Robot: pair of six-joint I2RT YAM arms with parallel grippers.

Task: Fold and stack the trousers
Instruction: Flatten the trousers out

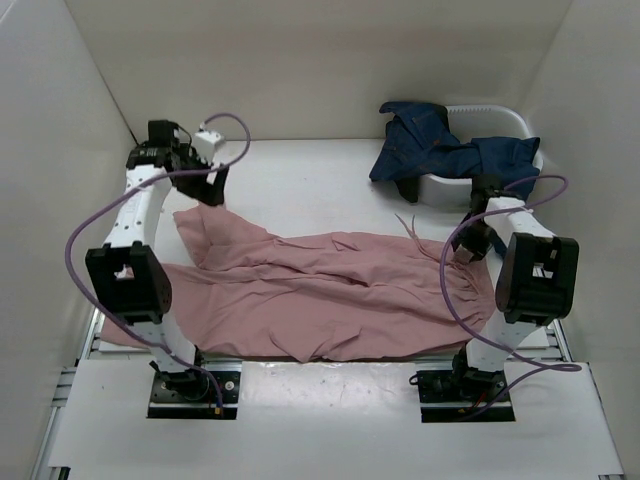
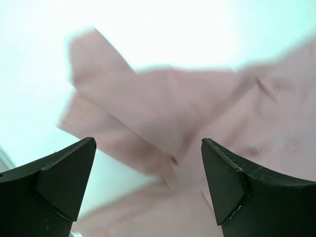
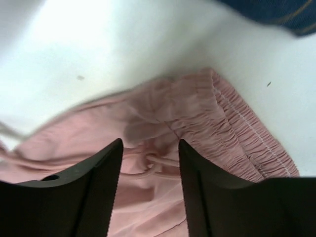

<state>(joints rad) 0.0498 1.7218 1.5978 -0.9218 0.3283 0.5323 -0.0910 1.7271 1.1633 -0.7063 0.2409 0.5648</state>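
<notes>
Left gripper (image 2: 148, 143) is hovering wide open over the leg ends of the trousers (image 1: 330, 290), spread across the table (image 1: 300, 170); right gripper (image 3: 150, 143) is hanging half-open above the waistband (image 3: 242, 118), probably to pinch it for folding.

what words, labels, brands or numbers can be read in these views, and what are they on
None: no readable text in any view. The plain dusty-pink soft cloth trousers, the dark blue denim garment and the white plastic tub show no print or label.
</notes>
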